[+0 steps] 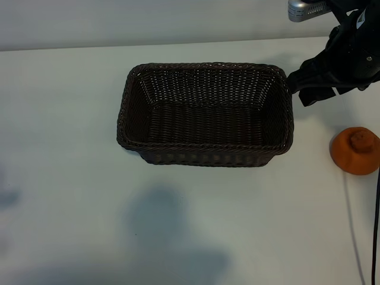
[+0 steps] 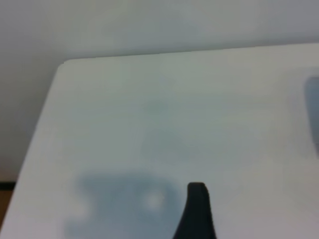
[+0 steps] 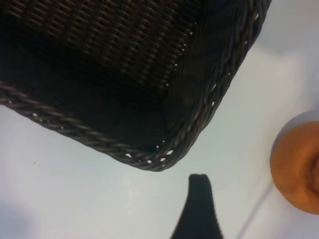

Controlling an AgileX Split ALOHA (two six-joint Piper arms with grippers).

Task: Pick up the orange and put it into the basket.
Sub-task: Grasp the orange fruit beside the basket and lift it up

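You've got the white surface (image 1: 71, 178) filling the exterior view, pale and bare apart from soft grey shadows near its front edge. On it, a little right of centre, sits the basket (image 1: 205, 157), dark brown wicker with a braided rim, upright, its woven floor in plain sight and nothing lying in it. Your right arm (image 1: 344, 56) comes in at the top right corner, black, reaching down toward the basket's right rim. Its right claw (image 1: 300, 89) hangs just beside the basket's far right corner, released, jaws standing apart and gripping nothing. From the right wrist view you see one dark fingertip (image 3: 198, 199) over the surface, a rounded basket corner just beyond it and the fruit off to the side. Now the orange (image 1: 355, 151): it rests on the surface near the right edge, well apart from the basket's right wall and nearer you than the claw, its bumpy knob turned upward. A thin grey shadow (image 1: 353, 231) runs along the surface from beside the orange toward the front edge. Your left claw (image 2: 195, 211) is out of the exterior view; its wrist view shows one dark fingertip over bare surface near a corner, released, holding nothing.
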